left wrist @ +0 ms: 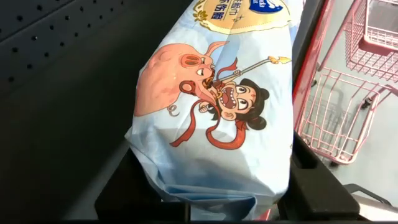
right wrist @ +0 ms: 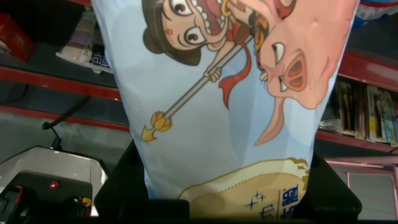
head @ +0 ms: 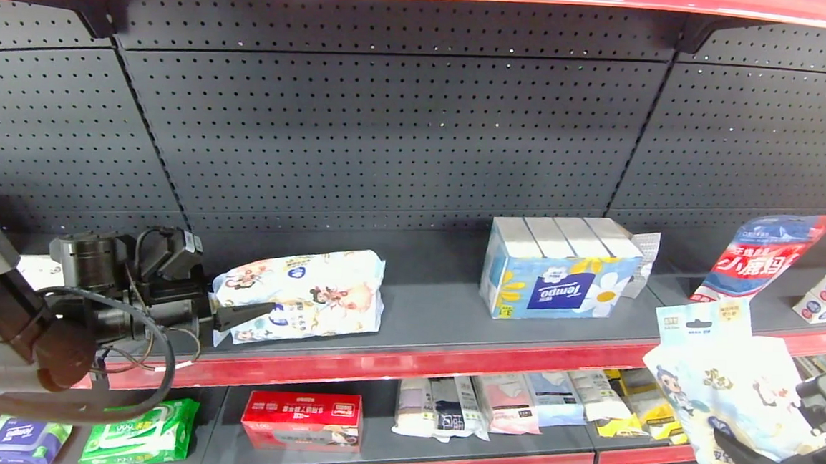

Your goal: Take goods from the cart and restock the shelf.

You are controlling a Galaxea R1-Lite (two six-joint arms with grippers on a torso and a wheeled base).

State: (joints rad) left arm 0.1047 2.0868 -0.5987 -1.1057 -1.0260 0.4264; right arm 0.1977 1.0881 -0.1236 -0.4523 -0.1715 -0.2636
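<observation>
Partway. Left pincer (head: 236,313) pinching 1st cartoon pack (head: 302,293), which lies on shelf (head: 437,312) at 9 o'clock of tissue box (head: 561,270); not let go yet. Right pincer (head: 745,453) clamps 2nd pack (head: 719,380) at 4 o'clock, off shelf, yet to place.

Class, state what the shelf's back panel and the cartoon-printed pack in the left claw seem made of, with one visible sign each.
Back panel: probably painted sheet metal, matt dark grey; the regular punched holes suggest it. Cartoon-printed pack: seemingly soft plastic film, slightly glossy; it wrinkles and bulges where the left claw holds it.
</observation>
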